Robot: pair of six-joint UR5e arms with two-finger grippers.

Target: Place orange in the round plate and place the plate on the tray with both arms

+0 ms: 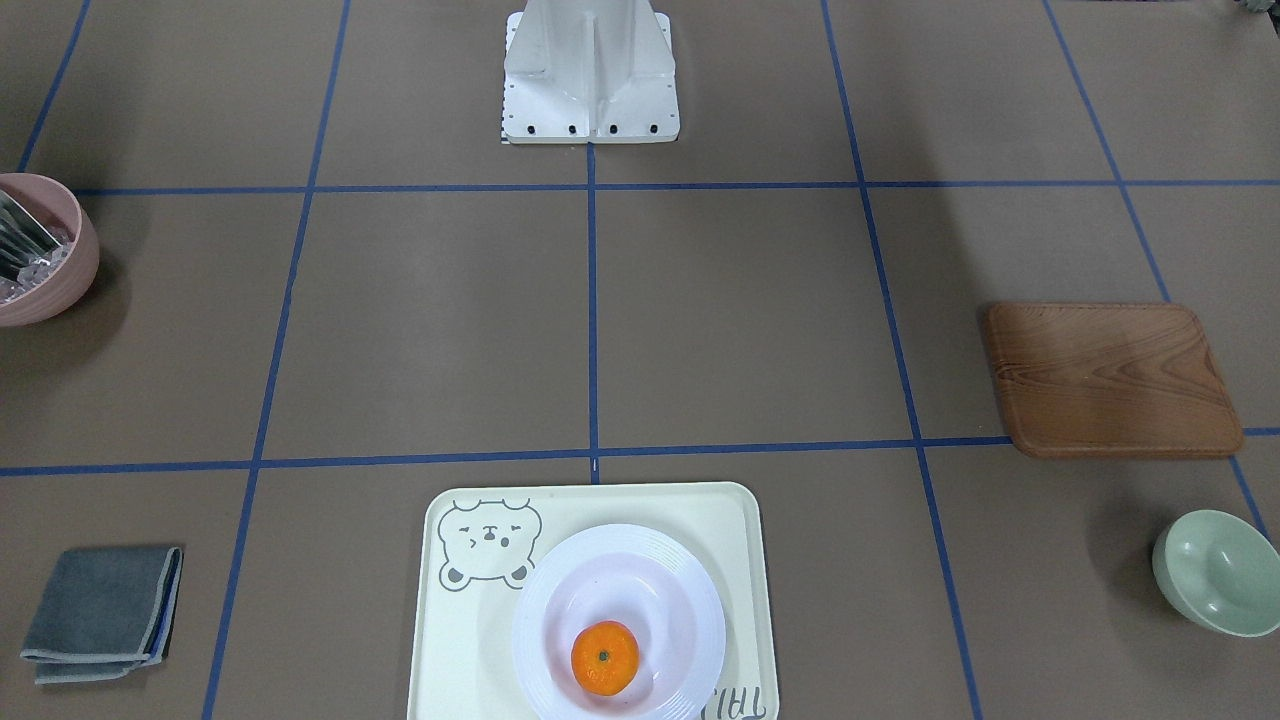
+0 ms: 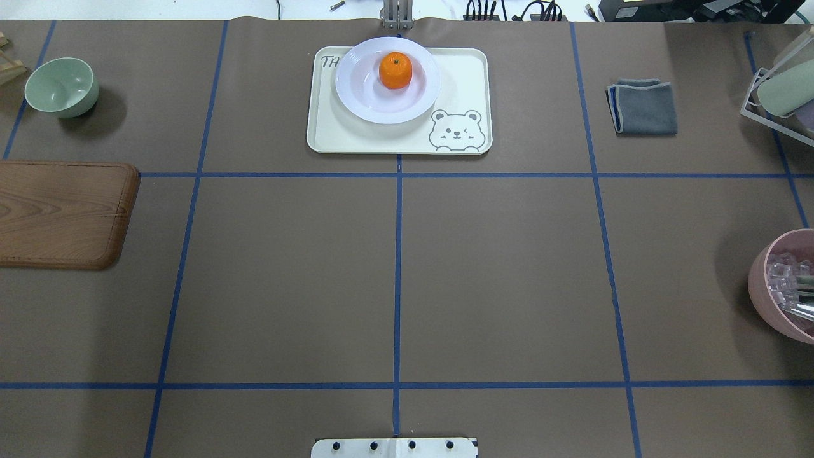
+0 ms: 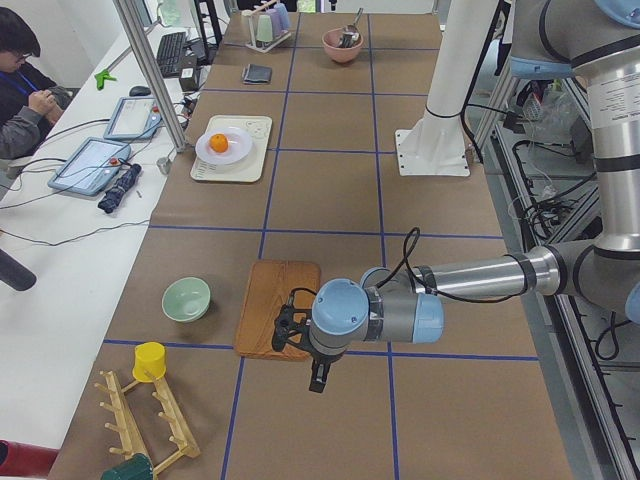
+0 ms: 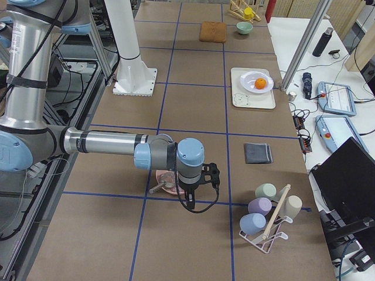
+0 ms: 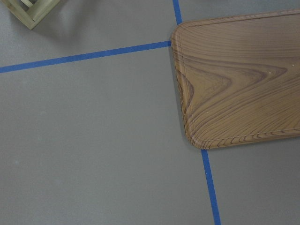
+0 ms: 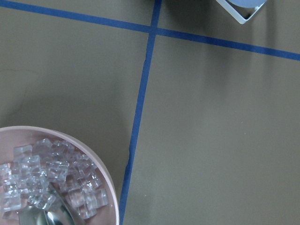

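Observation:
The orange (image 1: 605, 657) (image 2: 395, 70) lies in the white round plate (image 1: 690, 600) (image 2: 362, 95). The plate rests on the cream tray (image 1: 470, 650) (image 2: 458, 70) with the bear drawing, at the table's far middle edge. Neither arm shows in the overhead or front views. My left gripper (image 3: 283, 332) hovers over the near end of the wooden board, far from the tray. My right gripper (image 4: 210, 175) hangs above the pink bowl at the opposite end. I cannot tell whether either is open or shut; the wrist views show no fingers.
A wooden board (image 2: 60, 213) and a green bowl (image 2: 62, 86) sit on the robot's left. A folded grey cloth (image 2: 642, 107), a pink bowl (image 2: 766, 299) of clear cubes and a cup rack (image 4: 266, 216) sit on its right. A person (image 3: 20, 80) sits at the side bench.

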